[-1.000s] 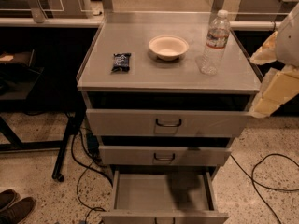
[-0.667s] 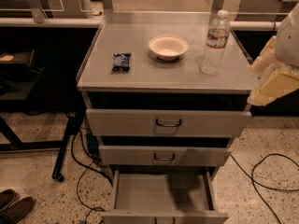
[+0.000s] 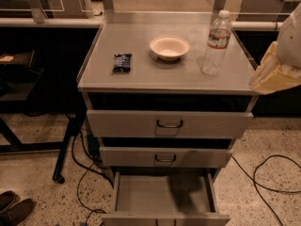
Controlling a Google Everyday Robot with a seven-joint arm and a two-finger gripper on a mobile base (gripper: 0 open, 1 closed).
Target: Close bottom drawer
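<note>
The bottom drawer (image 3: 162, 197) of the grey metal cabinet is pulled out toward me. Its flat tray interior is empty, and its front runs along the lower frame edge. The mid-width drawer (image 3: 164, 157) and the wide top drawer (image 3: 169, 124) above it are partly open. My gripper (image 3: 274, 75), a cream-coloured shape on the white arm, hangs at the far right beside the cabinet top's right front corner. It is well above the bottom drawer and apart from it.
On the cabinet top (image 3: 141, 74) stand a white bowl (image 3: 169, 47), a clear water bottle (image 3: 215, 43) and a dark snack packet (image 3: 122, 62). Black cables (image 3: 268, 173) lie on the speckled floor at both sides. Shoes (image 3: 14, 207) are at the bottom left.
My gripper has closed at the right edge. The drawers and the things on top have not moved.
</note>
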